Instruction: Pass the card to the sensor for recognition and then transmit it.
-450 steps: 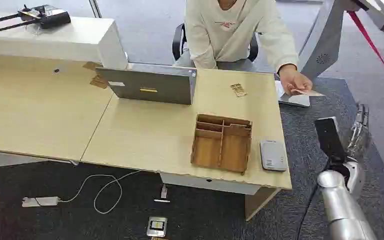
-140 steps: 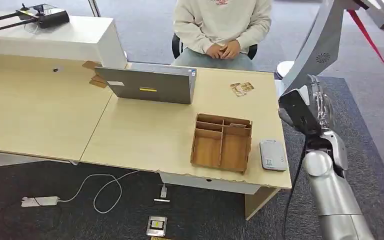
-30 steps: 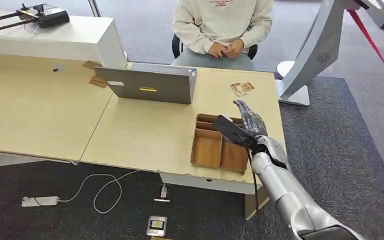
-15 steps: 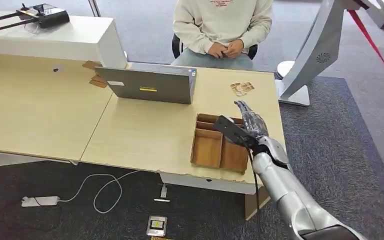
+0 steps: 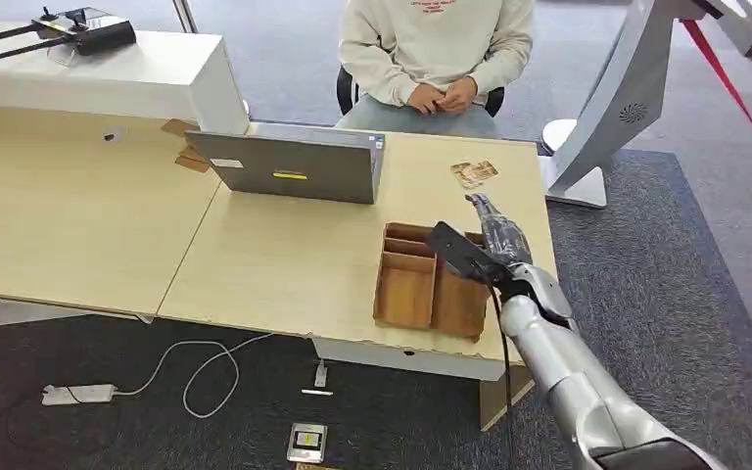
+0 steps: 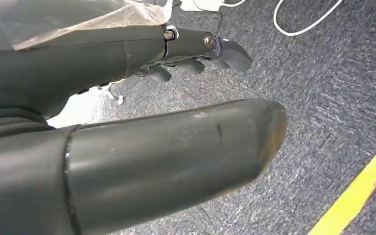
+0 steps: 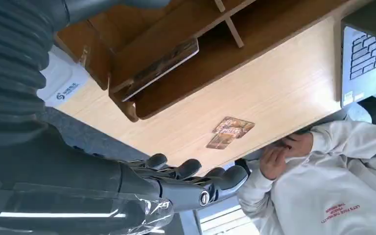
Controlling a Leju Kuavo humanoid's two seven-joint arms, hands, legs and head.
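Observation:
My right hand (image 5: 497, 235) hovers over the right side of the wooden tray (image 5: 403, 290), fingers stretched out and holding nothing. In the right wrist view a brown patterned card (image 7: 162, 67) lies in a tray (image 7: 127, 105) compartment, apart from the fingers (image 7: 191, 172). The grey-white card sensor (image 7: 62, 82) sits on the desk beside the tray, close under my wrist. Two more cards (image 5: 475, 173) lie loose on the desk toward the person; the wrist view shows these cards (image 7: 230, 132) too. My left hand (image 6: 196, 54) hangs over the carpet with nothing in it.
A person (image 5: 436, 44) sits behind the desk with hands clasped. An open laptop (image 5: 294, 166) stands left of the tray. A white raised counter (image 5: 98, 78) carries a black device with antennas. Cables and a power strip (image 5: 78, 395) lie on the floor.
Over the last second my right hand drifted slightly right and away over the tray's right edge and turned more edge-on. Earlier it stood raised beside the desk's right end.

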